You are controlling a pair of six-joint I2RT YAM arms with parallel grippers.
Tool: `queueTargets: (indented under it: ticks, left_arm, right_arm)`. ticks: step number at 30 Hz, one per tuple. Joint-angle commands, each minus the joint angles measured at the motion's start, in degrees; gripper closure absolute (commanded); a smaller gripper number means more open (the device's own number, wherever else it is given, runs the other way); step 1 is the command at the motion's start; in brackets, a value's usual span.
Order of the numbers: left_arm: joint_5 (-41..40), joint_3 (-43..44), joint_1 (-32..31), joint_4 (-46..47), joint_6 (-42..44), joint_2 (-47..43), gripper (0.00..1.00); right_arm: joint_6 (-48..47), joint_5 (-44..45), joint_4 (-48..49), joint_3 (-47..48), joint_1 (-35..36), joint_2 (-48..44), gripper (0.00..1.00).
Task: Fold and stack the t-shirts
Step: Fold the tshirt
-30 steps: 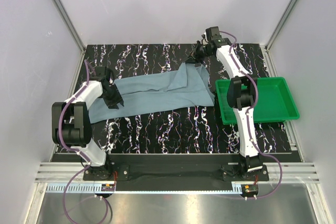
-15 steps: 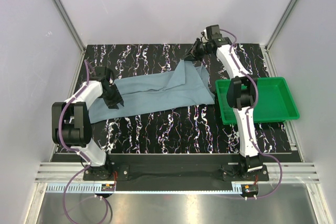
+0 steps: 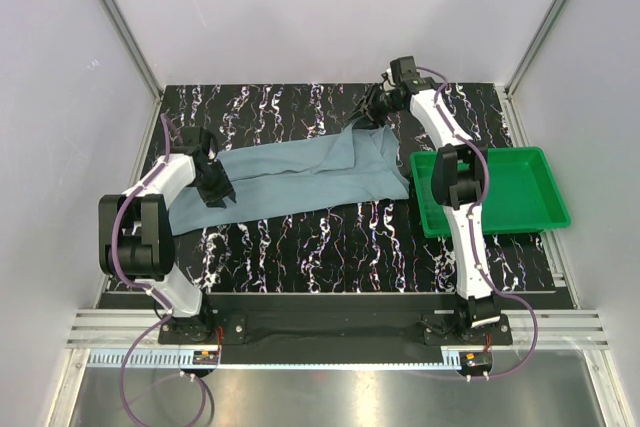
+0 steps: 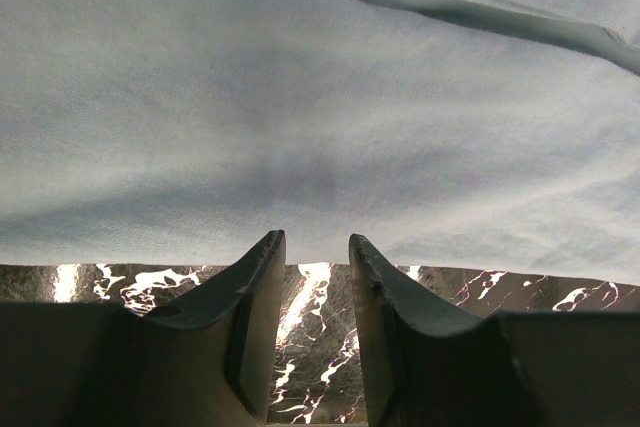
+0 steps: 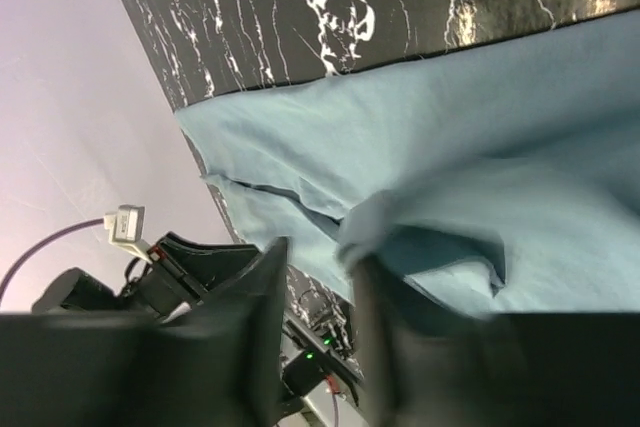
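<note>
Cloth filled most of my left wrist camera's view. The dusty blue-grey short-sleeved t-shirt of soft cloth [image 4: 320, 97] lay flat on the black, white-veined bench [image 4: 310, 307], with its near hem running straight across at the tips of my left jaws. Those jaws stood a little apart, bare bench showed in the gap, and nothing was caught between them.

From above, the shirt stretched in a long band across the middle of the bench. It ran from my left arm [image 3: 165, 182] at its left end to a wider, folded-over part at the right. That part lay just beside the green plastic tray [image 3: 520, 197], which sat at the bench's right edge.

My right arm [image 3: 440, 122] reached past the tray's far corner, and my right jaws hung over the shirt's far right corner. The right wrist view was blurred. The right jaws looked parted, with a smeared fold of shirt at one tip, and I could not tell whether that fold touched them.
</note>
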Motion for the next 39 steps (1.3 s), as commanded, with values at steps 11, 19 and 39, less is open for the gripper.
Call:
queueTargets:
  ticks: [11,19,39]
  left_arm:
    - [0.90,0.01,0.06,0.81,0.76,-1.43,0.62]
    - [1.43,-0.52,-0.03,1.07,0.76,-1.86,0.62]
    - [1.34,-2.54,-0.03,1.25,1.29,-3.71,0.62]
  right_arm:
    - [-18.26,4.18,-12.54,-2.61,0.41,-2.22,0.29]
    - [-18.18,2.52,-10.61,-10.69,2.25,-5.74,0.35]
    - [-13.61,2.34,-5.33,-9.31,5.68,-3.55,0.59]
